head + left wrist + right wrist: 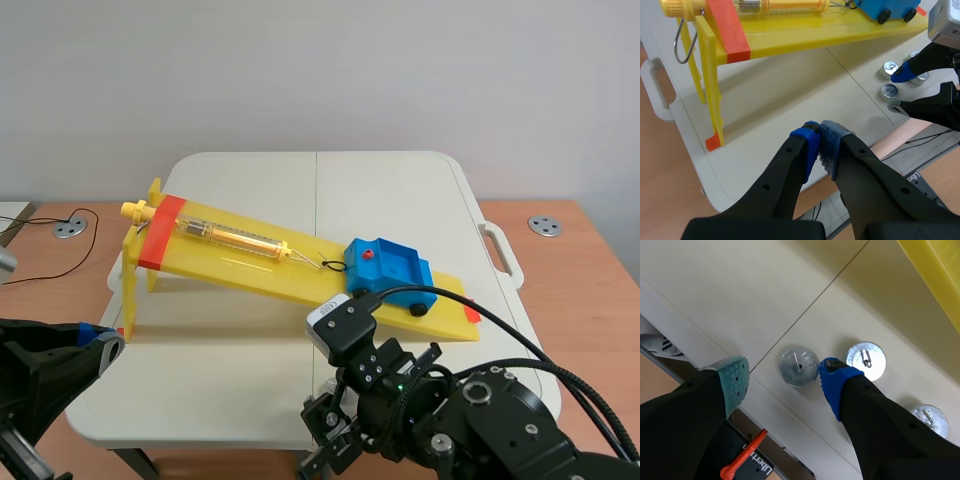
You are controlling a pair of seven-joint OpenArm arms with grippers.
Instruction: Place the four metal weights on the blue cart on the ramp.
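My left fingers (819, 142) are pressed shut on nothing and hang high over the near edge of the bench (765, 125). My right fingers (840, 385) are partly open and point down at the bench. One round metal weight (799, 367) lies flat between them, just beside the blue pad and further from the green one. I do not hold it yet. A second weight (866, 361) lies just past the blue pad, and a third weight (931, 420) sits off to the side. I cannot tell for sure where the fourth one is. The left wrist view shows a little bunch of weights by my right fingers, but my arm hides part of it. Further away stands the yellow ramp (250, 262). The blue cart (388, 265) sits near its low end, hooked by a string to the see-through spring tube (235, 237). The cart's tray looks empty. So I think nothing is done yet. All four weights have to go up into the cart, and picking up the first one is my step now.
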